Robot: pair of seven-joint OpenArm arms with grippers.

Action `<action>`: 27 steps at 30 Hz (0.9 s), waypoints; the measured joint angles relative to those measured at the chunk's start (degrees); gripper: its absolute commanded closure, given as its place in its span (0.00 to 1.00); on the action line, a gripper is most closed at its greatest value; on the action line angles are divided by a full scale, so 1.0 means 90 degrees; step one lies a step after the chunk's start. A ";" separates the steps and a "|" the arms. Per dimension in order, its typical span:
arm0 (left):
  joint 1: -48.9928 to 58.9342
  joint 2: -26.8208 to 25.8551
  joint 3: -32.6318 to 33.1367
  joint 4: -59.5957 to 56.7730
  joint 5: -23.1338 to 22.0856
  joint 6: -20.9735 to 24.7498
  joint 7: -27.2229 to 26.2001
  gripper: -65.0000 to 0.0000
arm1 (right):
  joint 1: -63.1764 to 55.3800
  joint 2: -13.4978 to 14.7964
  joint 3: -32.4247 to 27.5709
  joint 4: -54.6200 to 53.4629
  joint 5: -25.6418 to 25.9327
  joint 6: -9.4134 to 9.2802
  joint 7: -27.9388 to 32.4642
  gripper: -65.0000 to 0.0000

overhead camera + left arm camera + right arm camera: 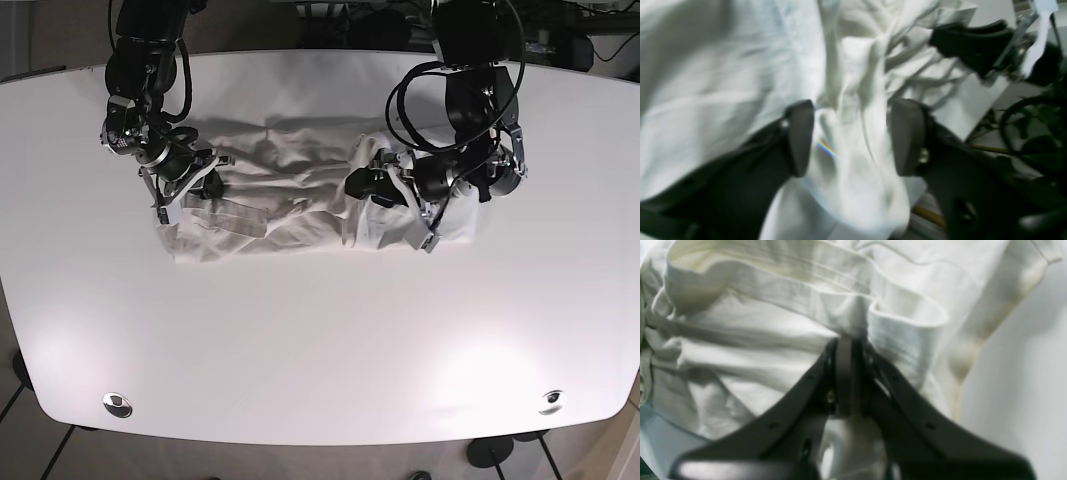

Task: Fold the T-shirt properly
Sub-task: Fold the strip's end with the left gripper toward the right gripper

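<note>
The white T-shirt (290,205) lay bunched in a long strip across the far half of the white surface (320,340). My right claw (845,343) was pinched tight on a folded edge of it. My left claw (853,133) stood apart, with a ridge of cloth between its pads (907,133).

Lab: robot arms, white table (320,340)

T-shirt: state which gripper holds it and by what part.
The right gripper is shut on the T-shirt at a hemmed edge; the left gripper is open astride bunched cloth.
</note>
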 measured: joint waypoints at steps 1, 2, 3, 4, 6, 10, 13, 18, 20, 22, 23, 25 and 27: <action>-0.0068 0.0002 0.0194 0.0039 -0.0002 0.0175 0.0000 0.43 | 0.0000 0.0002 -0.0010 0.0000 0.0000 0.0000 0.0000 0.94; -0.0163 0.0019 0.0537 0.0231 -0.0024 0.0245 -0.0002 0.43 | 0.0000 0.0002 -0.0010 0.0000 0.0000 0.0000 0.0000 0.94; -0.0219 0.0022 0.0738 0.0381 -0.0061 0.0245 -0.0005 0.43 | 0.0000 0.0000 -0.0010 0.0000 0.0000 0.0000 0.0000 0.94; -0.0284 0.0027 0.0891 0.0515 -0.0087 0.0245 -0.0005 0.43 | 0.0000 0.0000 -0.0010 0.0000 0.0000 0.0000 0.0000 0.94; -0.0379 0.0051 0.0979 0.0755 -0.0087 0.0243 -0.0002 0.43 | 0.0000 0.0000 -0.0010 0.0000 0.0002 0.0002 0.0000 0.94; -0.0471 -0.0124 0.0364 0.1015 -0.0119 0.0243 -0.0002 0.44 | -0.0066 -0.0039 -0.0019 0.0469 -0.0015 -0.0027 -0.0374 0.94; -0.0291 -0.0780 -0.0374 0.1030 -0.0078 0.0136 -0.0012 0.44 | -0.0136 0.0022 -0.0007 0.1030 0.0631 -0.0119 -0.0471 0.88; 0.0678 -0.1333 -0.0806 0.0680 -0.0063 -0.0233 -0.1117 0.57 | 0.0007 0.0090 0.1115 0.1588 0.1503 -0.0141 -0.0959 0.23; 0.0899 -0.1545 -0.0736 0.0257 -0.0056 -0.0447 -0.1513 0.69 | 0.0075 0.0138 0.1756 0.1394 0.1940 -0.0136 -0.1161 0.12; 0.0959 -0.1671 -0.0641 -0.0209 -0.0036 -0.0901 -0.1666 0.77 | 0.0223 0.0141 0.2266 0.0908 0.2353 -0.0119 -0.1239 0.09; 0.0950 -0.1695 -0.0622 -0.0461 -0.0041 -0.1086 -0.1685 0.80 | 0.0291 0.0143 0.2465 0.0658 0.2467 -0.0117 -0.1341 0.09; 0.0920 -0.1693 -0.0622 -0.1035 -0.0073 -0.1277 -0.1792 0.81 | 0.0321 0.0306 0.2701 -0.0015 0.2543 -0.0117 -0.1416 0.09; 0.0920 -0.1695 -0.0636 -0.1134 -0.0175 -0.1314 -0.1846 0.81 | 0.0325 0.0355 0.2715 -0.0396 0.2531 -0.0112 -0.1462 0.09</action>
